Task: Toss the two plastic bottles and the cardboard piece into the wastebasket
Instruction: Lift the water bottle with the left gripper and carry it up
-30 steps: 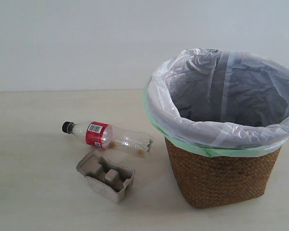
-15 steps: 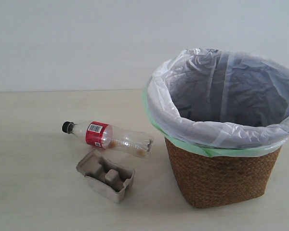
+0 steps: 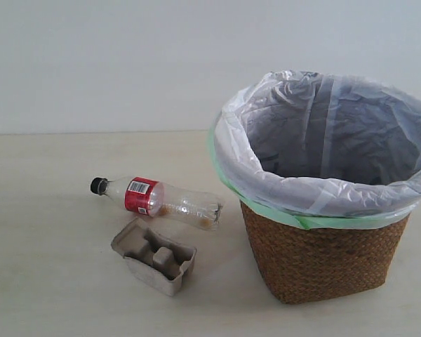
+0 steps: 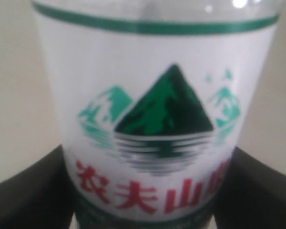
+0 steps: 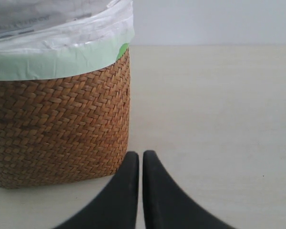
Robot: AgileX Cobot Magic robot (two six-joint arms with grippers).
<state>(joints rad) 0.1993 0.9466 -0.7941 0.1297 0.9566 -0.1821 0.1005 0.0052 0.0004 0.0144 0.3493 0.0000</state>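
The slim bottle with black cap and red label [image 3: 154, 199] lies on its side on the table, left of the wastebasket [image 3: 323, 260]. The pulp cardboard tray [image 3: 154, 257] sits just in front of it. The wide bottle with the green-white label [image 4: 157, 109] fills the left wrist view, held between the two dark fingers of my left gripper [image 4: 148, 191], which is shut on it; its cap is out of view. My right gripper [image 5: 141, 157] hovers well above the table beside the wicker wastebasket [image 5: 57, 129], its jaws together and empty. Neither gripper shows in the exterior view.
A plain pale wall stands behind the light wooden table [image 3: 49, 210]. The white bag liner [image 3: 323, 133] folds over the basket's rim, with a green bag edge [image 5: 52, 62] below it.
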